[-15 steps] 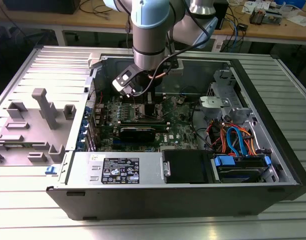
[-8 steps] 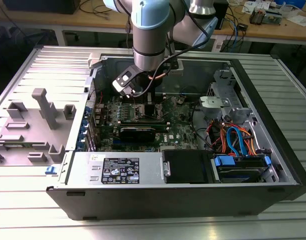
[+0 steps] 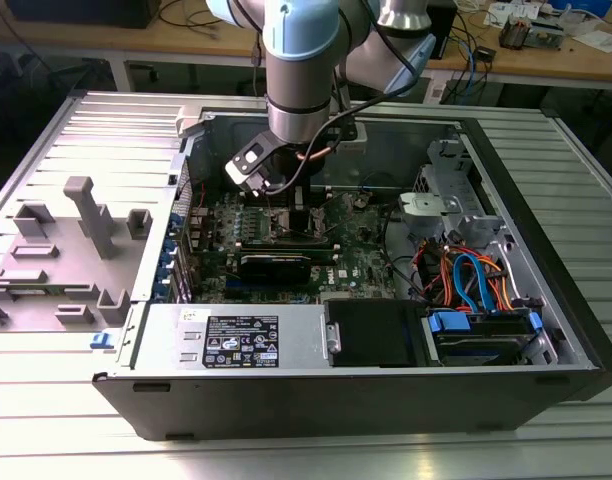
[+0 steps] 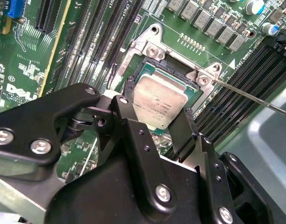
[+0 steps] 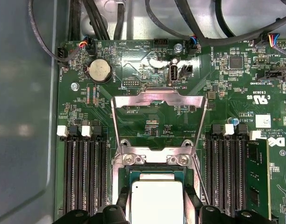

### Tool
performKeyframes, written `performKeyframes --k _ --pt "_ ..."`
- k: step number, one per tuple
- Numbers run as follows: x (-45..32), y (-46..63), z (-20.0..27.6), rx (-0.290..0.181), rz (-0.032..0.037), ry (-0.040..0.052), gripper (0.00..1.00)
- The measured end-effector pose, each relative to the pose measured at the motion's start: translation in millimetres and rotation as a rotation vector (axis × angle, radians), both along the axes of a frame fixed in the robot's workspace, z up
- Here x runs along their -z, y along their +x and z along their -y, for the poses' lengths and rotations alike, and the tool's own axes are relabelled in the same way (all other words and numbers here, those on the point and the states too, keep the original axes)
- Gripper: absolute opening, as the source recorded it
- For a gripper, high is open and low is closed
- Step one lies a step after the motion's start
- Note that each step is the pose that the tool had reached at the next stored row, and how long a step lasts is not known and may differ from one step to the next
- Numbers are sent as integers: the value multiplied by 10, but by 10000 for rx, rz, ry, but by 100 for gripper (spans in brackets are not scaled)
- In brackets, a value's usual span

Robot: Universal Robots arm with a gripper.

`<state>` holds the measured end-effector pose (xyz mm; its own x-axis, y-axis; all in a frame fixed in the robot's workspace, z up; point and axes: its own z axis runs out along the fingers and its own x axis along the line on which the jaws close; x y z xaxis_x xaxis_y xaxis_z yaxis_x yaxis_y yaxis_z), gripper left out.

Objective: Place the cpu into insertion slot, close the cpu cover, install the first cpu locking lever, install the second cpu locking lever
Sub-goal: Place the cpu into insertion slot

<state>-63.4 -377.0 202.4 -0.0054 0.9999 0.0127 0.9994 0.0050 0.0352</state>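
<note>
- Your gripper [image 4: 154, 119] has its fingers [image 4: 125, 109] clamped on opposite edges of the cpu [image 4: 159, 98].
- The cpu sits in the insertion slot [image 4: 150, 70] on the green board [image 5: 133, 60]; whether fully seated, you can't quite tell.
- In the first wrist view, the cpu cover [image 5: 157, 97] is swung open, clear of the slot.

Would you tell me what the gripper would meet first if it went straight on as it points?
Probably the insertion slot: the gripper points down at it, holding the cpu just above or in it; the gap is unclear.
</note>
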Motion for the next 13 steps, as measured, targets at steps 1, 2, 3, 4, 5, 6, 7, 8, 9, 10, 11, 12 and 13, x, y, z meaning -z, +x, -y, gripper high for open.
performKeyframes --k 1,2,3,4,5,6,7,8,9,10,11,12,13 --pt "3 0 0 0 0 0 54" --pt "6 0 0 0 -1 -2 54" --pt "9 0 -1 0 -4 -8 54" --pt "12 0 0 -1 -9 -16 54" --pt "13 0 0 0 -12 -23 54" --pt "16 0 0 -1 -15 -28 54" --pt "17 0 1 -1 -16 -31 54" --pt "20 1 0 4 -16 -30 54" --pt "22 2 0 11 -16 -29 54" --pt "22 2 0 12 -16 -28 54" --pt "22 2 0 13 -15 -28 54" --pt "22 2 0 12 -16 -28 54" --pt "19 2 0 13 -14 -24 54"
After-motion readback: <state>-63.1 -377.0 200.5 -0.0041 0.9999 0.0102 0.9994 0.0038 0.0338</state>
